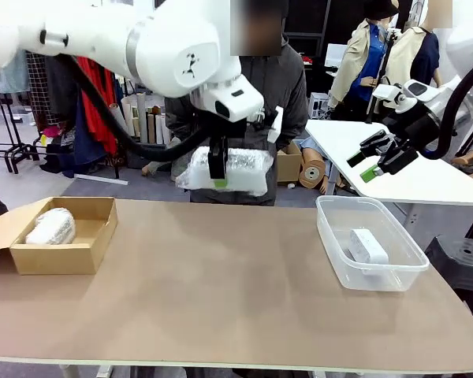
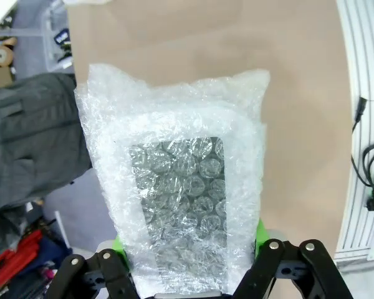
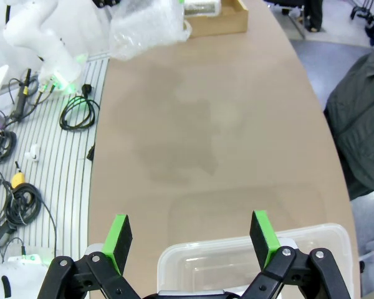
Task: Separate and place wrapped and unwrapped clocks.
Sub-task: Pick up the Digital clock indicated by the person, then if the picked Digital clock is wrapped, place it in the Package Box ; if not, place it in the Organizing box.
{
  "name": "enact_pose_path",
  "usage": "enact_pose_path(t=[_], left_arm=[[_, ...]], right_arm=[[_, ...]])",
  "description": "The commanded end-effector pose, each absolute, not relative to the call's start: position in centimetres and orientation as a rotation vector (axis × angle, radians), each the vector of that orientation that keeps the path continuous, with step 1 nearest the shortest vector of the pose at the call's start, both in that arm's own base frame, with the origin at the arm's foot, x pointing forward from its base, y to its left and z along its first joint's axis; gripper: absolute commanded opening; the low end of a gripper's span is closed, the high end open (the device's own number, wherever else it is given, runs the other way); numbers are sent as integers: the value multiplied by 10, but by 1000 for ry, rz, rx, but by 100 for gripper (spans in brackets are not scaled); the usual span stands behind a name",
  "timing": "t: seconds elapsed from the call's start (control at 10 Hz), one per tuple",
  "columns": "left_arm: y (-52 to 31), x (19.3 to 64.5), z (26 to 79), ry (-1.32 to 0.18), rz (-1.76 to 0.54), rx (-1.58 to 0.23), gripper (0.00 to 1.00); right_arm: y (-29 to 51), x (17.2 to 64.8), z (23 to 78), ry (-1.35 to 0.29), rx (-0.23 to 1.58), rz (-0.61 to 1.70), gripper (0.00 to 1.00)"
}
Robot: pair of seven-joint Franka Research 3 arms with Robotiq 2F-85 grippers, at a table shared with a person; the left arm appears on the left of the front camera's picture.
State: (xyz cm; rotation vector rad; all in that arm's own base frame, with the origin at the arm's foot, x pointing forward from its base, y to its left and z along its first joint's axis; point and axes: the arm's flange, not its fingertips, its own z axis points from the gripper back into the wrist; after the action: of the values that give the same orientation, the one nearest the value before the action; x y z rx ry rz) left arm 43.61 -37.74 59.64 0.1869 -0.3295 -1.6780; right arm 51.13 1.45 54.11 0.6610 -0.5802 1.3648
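2 wrapped clocks and 1 bare clock are seen around the brown table (image 1: 221,291). The flat rectangular wrapped clock (image 1: 225,169) is clamped between the fingers of the left gripper (image 1: 218,179) and is held in the air above the table's far middle, in front of a person in a dark jacket (image 1: 288,94); in the left wrist view its bubble wrap (image 2: 177,187) is seen rising from between the green pads (image 2: 119,243), with a grey panel visible through it. The rounder wrapped clock (image 1: 50,227) is lying inside the open cardboard box (image 1: 91,244) at the table's left end. The bare white clock (image 1: 367,246) is resting in the clear plastic container (image 1: 402,272) near the table's right end. The right gripper (image 1: 378,161) is held with its jaws spread wide and nothing between them, raised above and behind that container; in the right wrist view its green pads (image 3: 117,240) are seen well apart over the container's rim (image 3: 249,246).
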Motion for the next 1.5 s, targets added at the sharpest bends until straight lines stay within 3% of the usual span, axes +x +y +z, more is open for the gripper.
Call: enact_pose_path(t=[0.0, 1.4], left_arm=[[-380, 430, 612, -343, -1640, 234, 0], [-380, 432, 616, -358, -1664, 206, 0]], right_arm=[[15, 511, 544, -578, 663, 1351, 100], [15, 511, 544, -578, 663, 1351, 100]])
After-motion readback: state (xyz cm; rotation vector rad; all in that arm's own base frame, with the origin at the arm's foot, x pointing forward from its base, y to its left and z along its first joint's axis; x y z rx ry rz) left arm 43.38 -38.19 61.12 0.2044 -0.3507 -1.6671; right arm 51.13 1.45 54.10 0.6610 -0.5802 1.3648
